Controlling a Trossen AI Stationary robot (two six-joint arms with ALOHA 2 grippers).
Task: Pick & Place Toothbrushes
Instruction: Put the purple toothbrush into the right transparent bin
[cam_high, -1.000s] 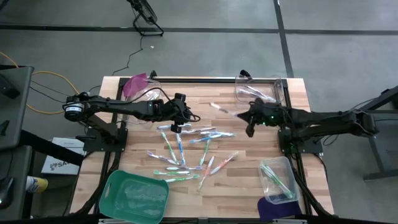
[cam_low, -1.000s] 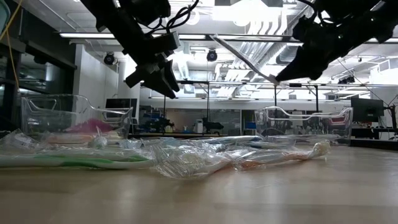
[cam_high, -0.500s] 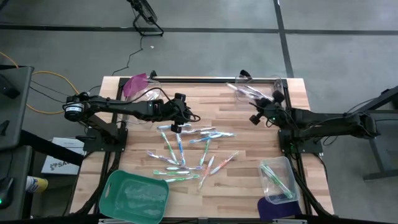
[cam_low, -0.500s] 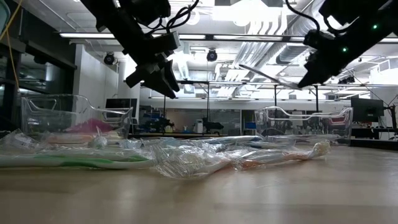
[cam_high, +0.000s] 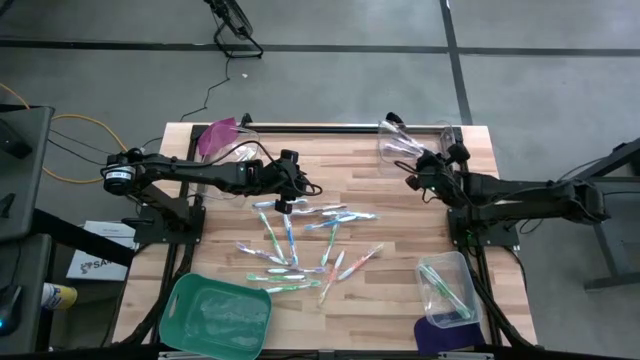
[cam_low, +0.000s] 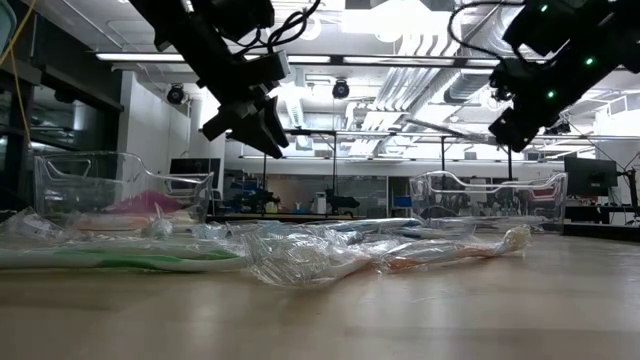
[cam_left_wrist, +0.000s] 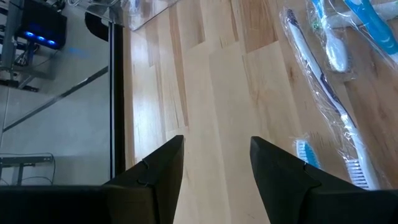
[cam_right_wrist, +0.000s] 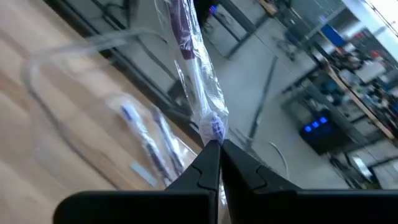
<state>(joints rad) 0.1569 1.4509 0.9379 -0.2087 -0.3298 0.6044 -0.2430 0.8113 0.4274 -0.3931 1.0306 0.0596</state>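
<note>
Partly blurred, wrapped toothbrush (cam_right_wrist: 198, 93) pinched in right tool (cam_right_wrist: 214, 149)

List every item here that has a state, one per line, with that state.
Left end effector: open, empty, above the table.
Right end effector: shut on a wrapped purple toothbrush, over the clear bin.
Loose toothbrushes: lying scattered on the table.
Green bin: upright.

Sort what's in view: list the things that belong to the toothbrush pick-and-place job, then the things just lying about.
Job:
- loose toothbrushes mid-table
- wrapped purple toothbrush, pinched by the right gripper over the clear bin at the far right corner
- left gripper, open above the pile
- clear bin near right, holding green brushes
- green bin

Lying about:
- pink lid
- purple lid
</note>
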